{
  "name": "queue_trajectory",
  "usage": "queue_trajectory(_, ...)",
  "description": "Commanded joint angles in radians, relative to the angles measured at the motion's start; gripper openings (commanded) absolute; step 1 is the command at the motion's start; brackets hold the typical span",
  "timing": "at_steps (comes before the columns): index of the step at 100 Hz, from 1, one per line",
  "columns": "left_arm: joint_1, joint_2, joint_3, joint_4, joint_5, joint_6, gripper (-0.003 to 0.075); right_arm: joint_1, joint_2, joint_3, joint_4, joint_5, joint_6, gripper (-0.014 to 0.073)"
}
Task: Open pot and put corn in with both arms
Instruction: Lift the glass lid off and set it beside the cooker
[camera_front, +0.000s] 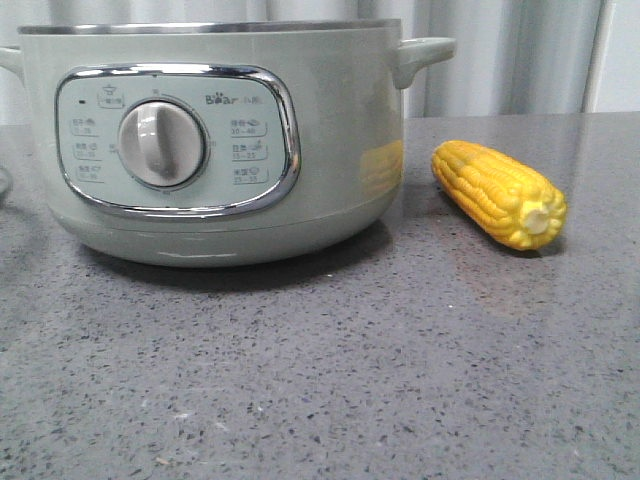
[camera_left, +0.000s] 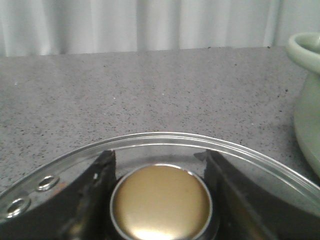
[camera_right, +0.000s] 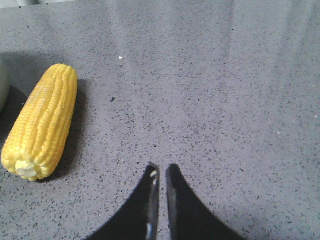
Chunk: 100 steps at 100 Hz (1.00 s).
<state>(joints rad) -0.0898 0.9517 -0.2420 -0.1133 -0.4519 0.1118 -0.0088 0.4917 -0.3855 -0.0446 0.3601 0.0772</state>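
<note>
Left gripper has its jaws clamped either side of a lid knob; right gripper hangs free, jaws nearly touching, holding nothing.

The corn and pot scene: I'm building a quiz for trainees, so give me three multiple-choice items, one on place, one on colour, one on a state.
1. Where does the corn lie in the front view?
A. Inside the pot
B. On the table right of the pot
C. On the glass lid

2. What colour is the lid's knob?
A. Gold
B. Red
C. Black

3. How is the right pincer?
A. Shut on the corn
B. Wide open
C. Shut, holding nothing

Key:
1 B, the corn rests on the grey table beside the pot.
2 A, the knob of the lid between the left pincer fingers shines gold.
3 C, the right pincer fingertips nearly meet, away from the corn.
</note>
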Motion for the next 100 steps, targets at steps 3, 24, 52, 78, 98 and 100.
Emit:
queue_trajectory(3,-0.015,0.075,-0.037,-0.001,-0.283,-0.009,-0.002,-0.002,0.012,-0.026,-0.001,-0.078,-0.004,-0.0046)
queue_trajectory(24,-0.015,0.246,-0.037,0.001,-0.452,-0.009,-0.002,-0.002,0.012,-0.026,-0.001,-0.078,-0.004,-0.0046)
queue_trajectory(52,-0.015,0.328,-0.037,0.023,-0.452,-0.011,-0.002,-0.002,0.012,-0.026,-0.001,-0.078,-0.004,-0.0046)
queue_trajectory(78,-0.015,0.328,-0.037,0.177,-0.452,-0.011,-0.0019,-0.002,0.012,-0.026,-0.001,-0.078,-0.004,-0.0046)
queue_trajectory(98,-0.015,0.328,-0.037,0.138,-0.452,-0.011,0.0127,-0.002,0.012,-0.026,-0.001,-0.078,-0.004,-0.0046)
queue_trajectory(100,-0.015,0.328,-0.037,0.138,-0.452,-0.011,0.0159,-0.002,0.012,-0.026,-0.001,-0.078,-0.004,-0.0046)
